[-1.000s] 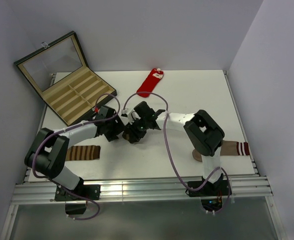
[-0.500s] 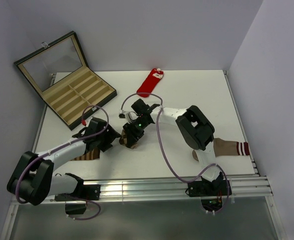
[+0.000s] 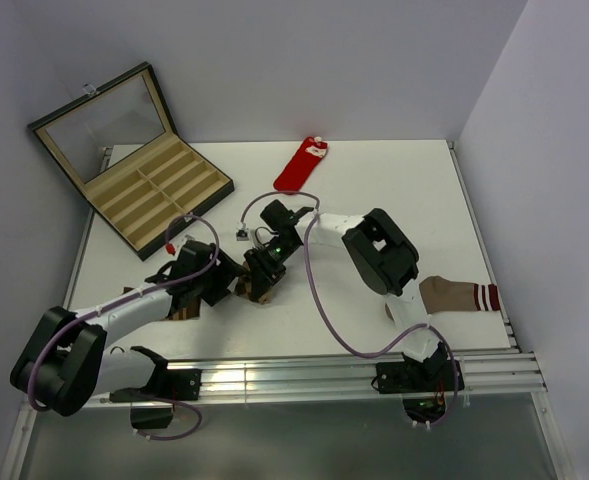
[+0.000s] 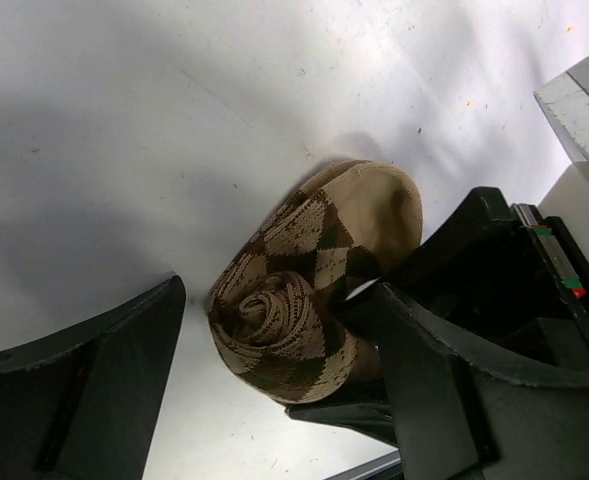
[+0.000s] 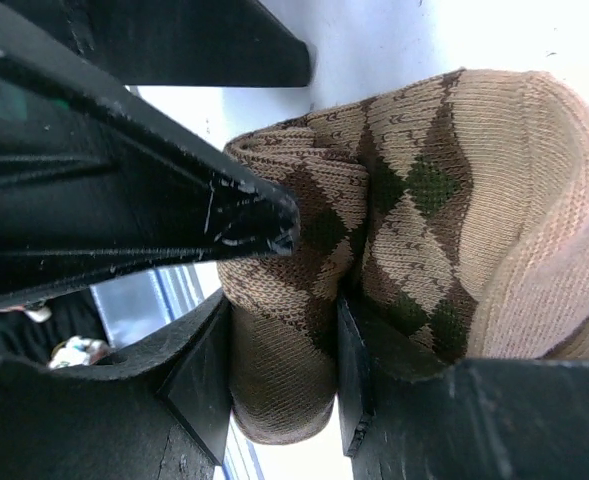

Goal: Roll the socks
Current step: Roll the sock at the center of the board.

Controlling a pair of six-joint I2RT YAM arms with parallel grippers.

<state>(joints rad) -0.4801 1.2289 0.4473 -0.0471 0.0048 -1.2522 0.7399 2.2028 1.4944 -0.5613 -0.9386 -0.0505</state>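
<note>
Two grippers work the argyle sock (image 4: 314, 250) near the front-middle of the table (image 3: 394, 190): right gripper (image 5: 274, 290) clamps the roll, while left gripper (image 4: 279, 295) has spread its jaws wide, no longer squeezing. Roll no. 1 looks unfinished & holding w/ one grip; red sock (image 3: 302, 165) lies flat at the far edge, not yet rolled.

A white tabletop (image 3: 394, 190) stands in a corner of plain, pale lavender-grey walls (image 3: 324, 60) that rise behind it and at both its sides. An aluminium rail (image 3: 294, 385) runs along its near edge, catching a bright glint, with dull grey floor (image 3: 304, 445) below.
</note>
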